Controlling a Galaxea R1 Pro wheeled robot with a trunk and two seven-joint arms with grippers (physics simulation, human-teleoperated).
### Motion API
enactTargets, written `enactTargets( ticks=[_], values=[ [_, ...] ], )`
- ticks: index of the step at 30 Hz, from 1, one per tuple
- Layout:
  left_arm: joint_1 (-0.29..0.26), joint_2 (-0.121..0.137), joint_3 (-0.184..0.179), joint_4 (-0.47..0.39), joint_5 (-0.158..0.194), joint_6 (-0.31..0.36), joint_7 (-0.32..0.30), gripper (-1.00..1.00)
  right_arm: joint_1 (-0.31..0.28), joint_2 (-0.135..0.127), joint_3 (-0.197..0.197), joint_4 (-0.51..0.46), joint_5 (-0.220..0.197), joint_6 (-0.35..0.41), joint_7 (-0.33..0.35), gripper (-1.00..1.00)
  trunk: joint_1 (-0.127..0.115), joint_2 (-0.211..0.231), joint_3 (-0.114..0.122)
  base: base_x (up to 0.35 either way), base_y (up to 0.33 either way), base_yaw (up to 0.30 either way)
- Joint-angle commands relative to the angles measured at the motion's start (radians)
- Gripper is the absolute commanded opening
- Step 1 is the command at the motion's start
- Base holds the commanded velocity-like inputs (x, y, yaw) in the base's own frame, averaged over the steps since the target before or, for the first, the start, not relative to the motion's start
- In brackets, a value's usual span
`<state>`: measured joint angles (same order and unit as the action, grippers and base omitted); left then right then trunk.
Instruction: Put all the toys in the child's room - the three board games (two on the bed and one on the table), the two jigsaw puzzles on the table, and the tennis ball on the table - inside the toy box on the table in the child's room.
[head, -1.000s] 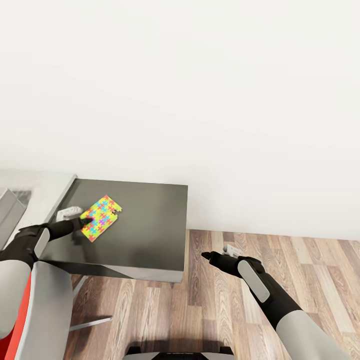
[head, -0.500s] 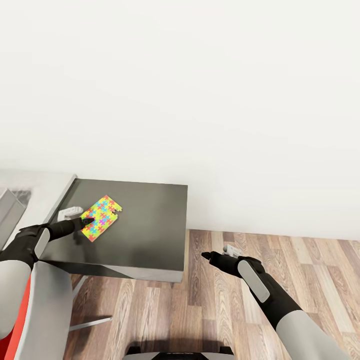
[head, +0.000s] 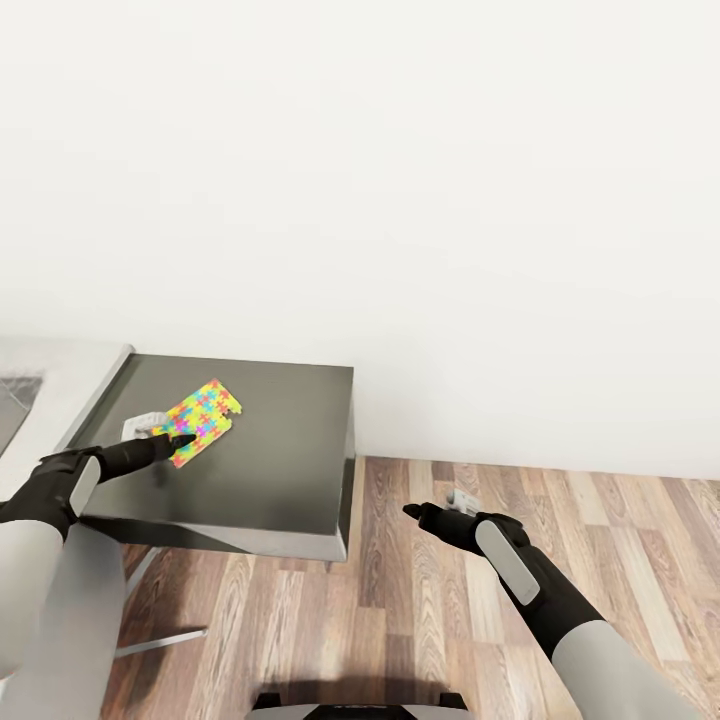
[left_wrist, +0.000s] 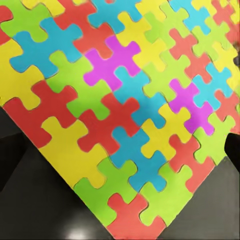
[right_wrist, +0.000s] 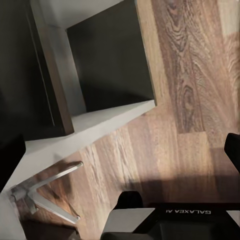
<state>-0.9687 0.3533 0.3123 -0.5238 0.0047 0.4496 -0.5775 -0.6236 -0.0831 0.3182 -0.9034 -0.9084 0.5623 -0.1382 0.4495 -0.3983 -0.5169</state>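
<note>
Puzzle-fetching is occupying you: your left gripper (head: 172, 441) is seemingly clamping the jigsaw puzzle (head: 203, 421) above the dark cabinet (head: 280, 440), so you are needing a carry toward the toy box.

The bright multicoloured jigsaw puzzle board (head: 201, 422) has tilted up off the dark grey cabinet top (head: 280, 440), lifted by the left pincer (head: 172, 440), while the head camera swung right.

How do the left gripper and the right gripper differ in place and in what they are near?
The left gripper is at the jigsaw puzzle over the dark cabinet; the right gripper hangs over the wooden floor, near nothing. The left one sits further from the robot. Both are black.
</note>
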Motion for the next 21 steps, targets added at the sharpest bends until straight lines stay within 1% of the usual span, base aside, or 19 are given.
enactTargets(
  ticks=[1,10,16,21],
  values=[
    [-0.001,-0.001,0.005,-0.001,0.001,0.009,-0.005,1.0,-0.001,-0.001,0.004,-0.002,-0.01,0.001,-0.009,1.0,0.001,-0.002,-0.001,-0.001,-0.167,0.0],
    [-0.001,-0.016,0.005,-0.001,0.001,0.01,-0.008,1.0,-0.001,-0.001,0.004,-0.002,-0.01,0.001,-0.009,1.0,0.001,-0.002,-0.001,0.0,-0.176,0.0],
    [-0.001,-0.016,0.007,-0.002,0.0,0.009,-0.008,1.0,-0.001,-0.001,0.004,-0.002,-0.01,0.0,-0.009,1.0,0.001,-0.002,-0.001,0.0,-0.041,0.0],
    [-0.001,-0.016,0.007,-0.027,0.001,0.009,-0.008,1.0,-0.001,-0.001,0.004,-0.002,-0.01,0.0,-0.009,1.0,0.001,-0.002,-0.001,0.0,-0.004,0.0]
  ],
)
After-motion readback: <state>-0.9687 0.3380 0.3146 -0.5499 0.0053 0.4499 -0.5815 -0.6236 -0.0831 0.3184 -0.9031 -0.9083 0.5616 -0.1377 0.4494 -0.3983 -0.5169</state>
